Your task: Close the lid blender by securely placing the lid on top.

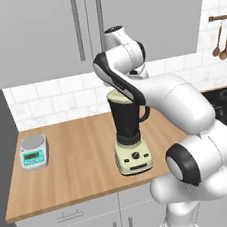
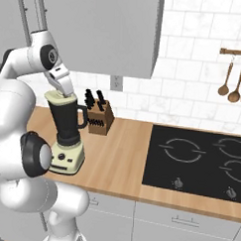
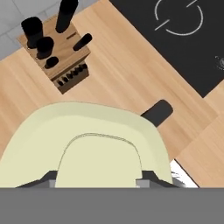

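The lid [image 3: 94, 144] sits at the mouth of the blender [image 1: 130, 136], a pale cream-yellow disc with a raised centre that you see from straight above in the hand view, where it spreads across the lower half of the picture. In the left base view the lid [image 1: 116, 97] shows as a pale rim at the top of the dark jar, partly covered by the arm's forearm. In the right base view the lid [image 2: 55, 96] lies level on the jar, directly under the hand.

You have the gripper [image 2: 64, 92] right at the lid, pointing down onto it. The fingers are hidden behind the lid and the wrist, so you cannot tell whether they are clamped on the lid or apart.

The blender [image 2: 67, 135] stands upright on the wooden counter [image 2: 116, 157], its side handle [image 3: 157, 112] pointing toward the cooktop [image 2: 200, 160]. Its cream-yellow base with the round knob faces the front edge of the counter.

Behind the blender, near the wall, you see a wooden knife block [image 2: 99, 117] with dark handles. On the far left of the counter sits a small kitchen scale [image 1: 34, 151], well apart from the blender. Wooden spoons [image 2: 232, 80] hang on the tiled wall above the cooktop.
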Motion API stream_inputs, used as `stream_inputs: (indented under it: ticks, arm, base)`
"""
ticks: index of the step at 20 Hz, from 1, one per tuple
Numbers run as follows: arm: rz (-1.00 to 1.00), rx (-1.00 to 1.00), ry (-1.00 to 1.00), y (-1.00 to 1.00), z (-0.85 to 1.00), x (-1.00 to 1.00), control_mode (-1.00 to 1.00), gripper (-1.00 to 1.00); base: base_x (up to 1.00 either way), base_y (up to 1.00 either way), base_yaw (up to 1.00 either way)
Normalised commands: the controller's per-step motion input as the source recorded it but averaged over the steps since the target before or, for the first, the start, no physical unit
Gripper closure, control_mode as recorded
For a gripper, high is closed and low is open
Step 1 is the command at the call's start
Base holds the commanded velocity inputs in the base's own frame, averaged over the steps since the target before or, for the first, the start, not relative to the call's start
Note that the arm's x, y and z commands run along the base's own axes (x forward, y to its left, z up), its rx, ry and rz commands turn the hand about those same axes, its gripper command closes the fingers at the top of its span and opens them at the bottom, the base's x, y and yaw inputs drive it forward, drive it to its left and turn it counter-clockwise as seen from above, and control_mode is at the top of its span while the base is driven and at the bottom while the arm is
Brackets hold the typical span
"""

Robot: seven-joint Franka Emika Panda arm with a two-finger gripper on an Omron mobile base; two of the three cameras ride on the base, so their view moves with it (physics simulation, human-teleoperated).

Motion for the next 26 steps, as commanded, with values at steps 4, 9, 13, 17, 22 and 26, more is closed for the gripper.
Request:
stream_inputs:
  ticks: [4,9,13,17,22,26]
  arm:
    - [0.00,0.00,0.00,0.16,-0.44,-0.33,-1.00,1.00]
    - [0.00,0.01,0.00,0.23,-0.55,-0.40,-1.00,1.00]
    - [0.00,0.01,0.00,0.26,-0.55,-0.42,-1.00,1.00]
    - [0.00,0.00,0.00,0.29,-0.64,-0.40,-1.00,1.00]
    - [0.00,0.00,0.00,0.36,-0.79,-0.47,-1.00,-1.00]
    - [0.00,0.00,0.00,0.36,-0.69,-0.41,-1.00,-1.00]
  base:
    - [0.00,0.00,0.00]
    - [0.00,0.00,0.00]
    - [0.00,0.00,0.00]
    - [0.00,0.00,0.00]
    - [0.00,0.00,0.00]
    - [0.00,0.00,0.00]
